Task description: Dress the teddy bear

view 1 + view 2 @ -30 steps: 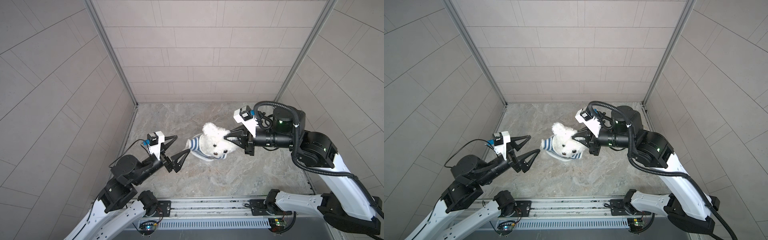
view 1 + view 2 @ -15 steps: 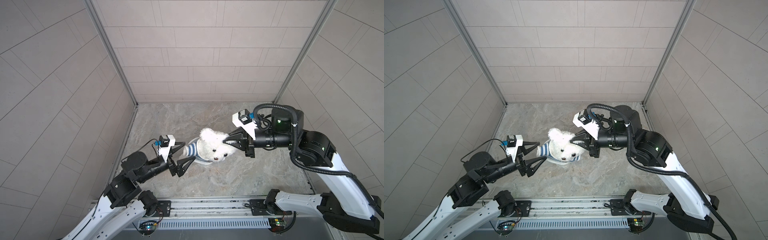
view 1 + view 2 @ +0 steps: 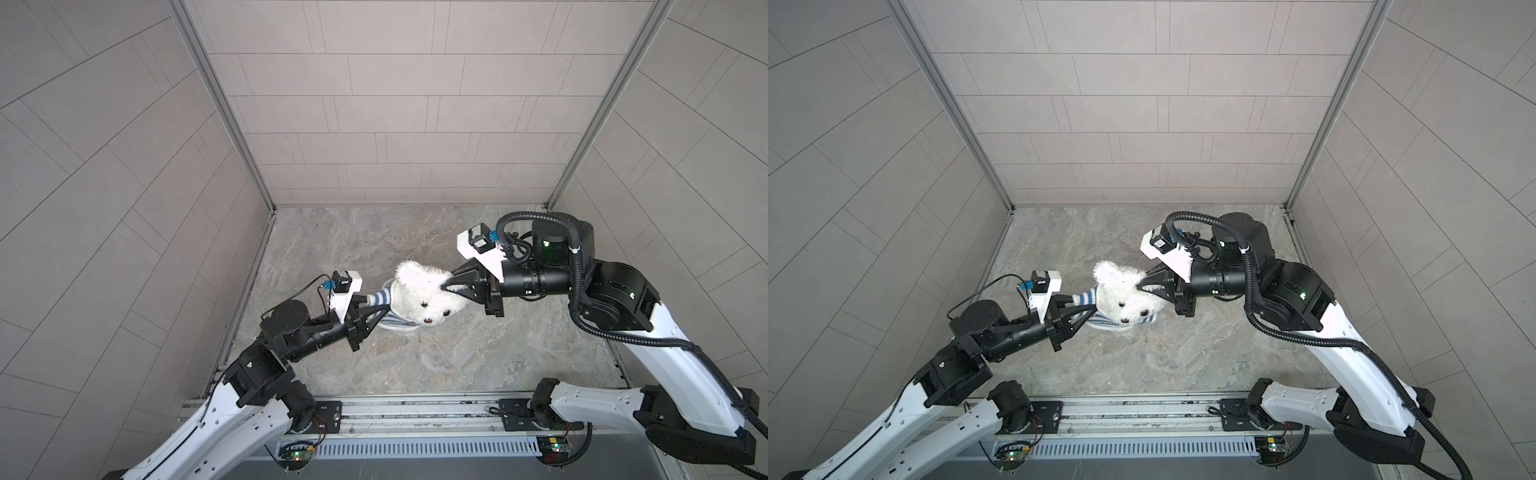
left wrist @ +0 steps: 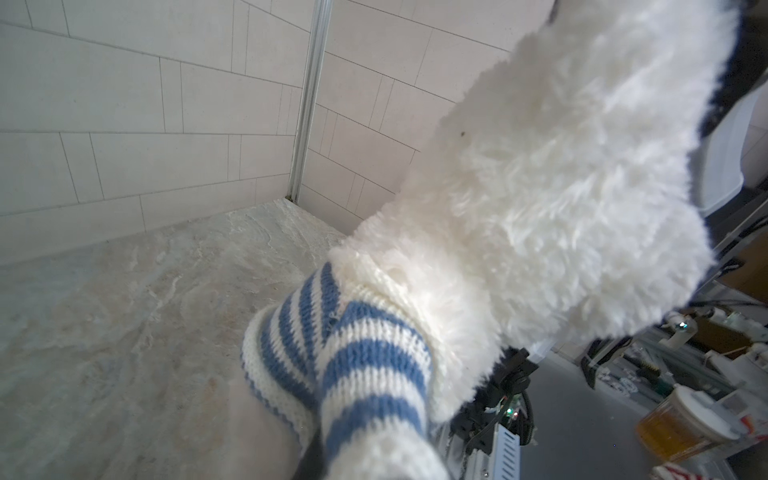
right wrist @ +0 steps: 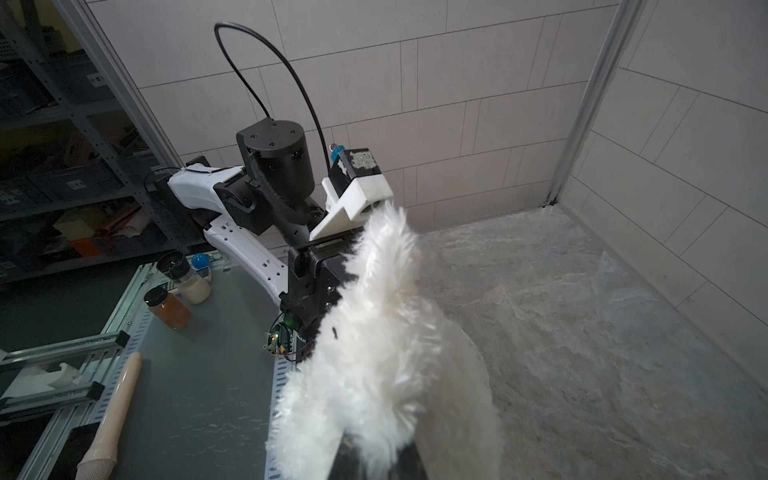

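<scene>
bear: white teddy bear [image 3: 419, 291] mid-floor, striped sweater [image 3: 382, 297] bunched under its head
left gripper [image 3: 384, 311]: fingers pinched on the sweater's left edge
right gripper [image 3: 448, 286]: fingers clamped on head fur

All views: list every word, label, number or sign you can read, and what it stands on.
No text can be read anywhere.
On the bear: nothing.
On the sweater: stripes only, no badge in view.
On the amber jar: no legible label.
On the shelf crate: tag too blurred.
On the circuit board: markings too small.
</scene>
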Tool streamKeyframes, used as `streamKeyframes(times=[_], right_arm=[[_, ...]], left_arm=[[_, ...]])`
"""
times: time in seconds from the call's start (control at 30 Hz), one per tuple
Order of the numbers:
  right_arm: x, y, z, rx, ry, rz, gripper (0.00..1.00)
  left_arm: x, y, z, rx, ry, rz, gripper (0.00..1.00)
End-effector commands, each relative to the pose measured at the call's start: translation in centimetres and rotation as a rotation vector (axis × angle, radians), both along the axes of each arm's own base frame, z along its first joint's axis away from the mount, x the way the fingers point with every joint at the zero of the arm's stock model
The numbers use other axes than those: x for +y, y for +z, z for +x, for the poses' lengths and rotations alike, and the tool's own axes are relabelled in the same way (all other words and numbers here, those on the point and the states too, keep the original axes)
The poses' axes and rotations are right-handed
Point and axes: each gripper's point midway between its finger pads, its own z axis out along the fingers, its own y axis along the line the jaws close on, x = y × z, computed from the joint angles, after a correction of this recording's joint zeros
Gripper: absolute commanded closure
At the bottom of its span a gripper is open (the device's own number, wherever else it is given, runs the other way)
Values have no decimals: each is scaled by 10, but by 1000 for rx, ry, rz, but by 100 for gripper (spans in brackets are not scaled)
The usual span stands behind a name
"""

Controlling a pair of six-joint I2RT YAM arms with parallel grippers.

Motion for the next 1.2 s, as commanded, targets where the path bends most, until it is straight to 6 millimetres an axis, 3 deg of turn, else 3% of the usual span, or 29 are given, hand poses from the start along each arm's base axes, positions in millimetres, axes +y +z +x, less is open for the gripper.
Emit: streamKeyframes(times=[0.0,0.1,0.13,0.17,0.27,0.33,0.5,0.73,0.87,1.17], right_arm=[[-4,13,-4,-95,16,40,100],[-7,6,0,-117,-14,33,97],[-8,1,0,-125,-19,29,84],[-10,-3,2,-129,-35,27,61],[-17,-12,7,-143,-87,36,14],[-22,-16,11,-162,-130,29,4],[-20,-28,19,-213,-177,7,1],[-5,-49,38,-365,-243,-125,0],[5,-51,44,-423,-225,-158,1],[16,-78,68,-436,-242,-305,0]], left_arm=[[5,10,2,-50,29,-17,97],[16,6,13,-55,119,21,100],[22,4,17,-59,159,44,100],[26,2,21,-64,189,65,100],[34,-1,29,-87,253,103,100],[37,-5,34,-100,281,138,100],[38,-27,46,-103,317,220,100],[32,-37,43,-97,307,257,100],[32,-45,42,-90,326,284,100],[30,-52,42,-89,343,281,100]])
